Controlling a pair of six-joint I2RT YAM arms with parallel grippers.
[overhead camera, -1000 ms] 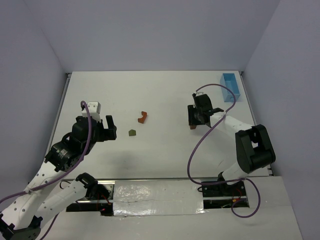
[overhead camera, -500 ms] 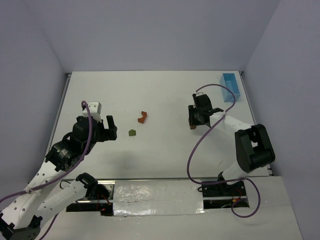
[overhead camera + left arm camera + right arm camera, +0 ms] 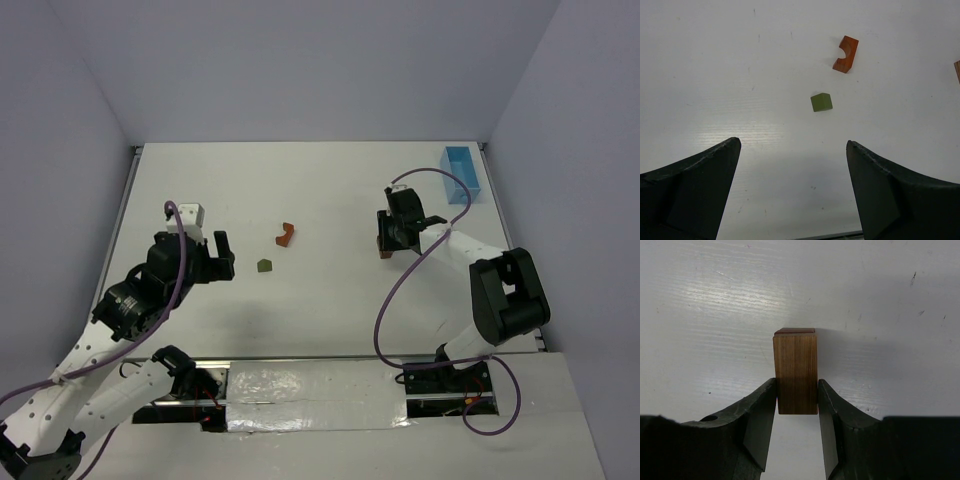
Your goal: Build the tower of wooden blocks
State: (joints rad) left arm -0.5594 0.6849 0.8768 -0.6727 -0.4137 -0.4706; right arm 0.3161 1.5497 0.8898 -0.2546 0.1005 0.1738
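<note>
The wood blocks are seen as three small pieces spread over the middle band of the table (image 3: 330,180), none stacked on another. A brown block (image 3: 795,372) is grasped by the right jaws, which are clenched on its two long sides. Its far end sticks out past the jaw tips, and a thin reddish edge is seen along that end. This block still rests on the table. It is held toward the right edge of the table, about midway between the far and near edges.

An orange arch block (image 3: 287,234) lies near the middle of the table. A green block (image 3: 264,266) lies near it, a little closer to the near edge and the left edge, and the two are not touching.

The left jaws are spread wide and released, with nothing between them. They are held above the table toward its left edge, with the green block and the arch ahead of them.

A light blue box (image 3: 461,173) is set at the far right corner of the table.
</note>
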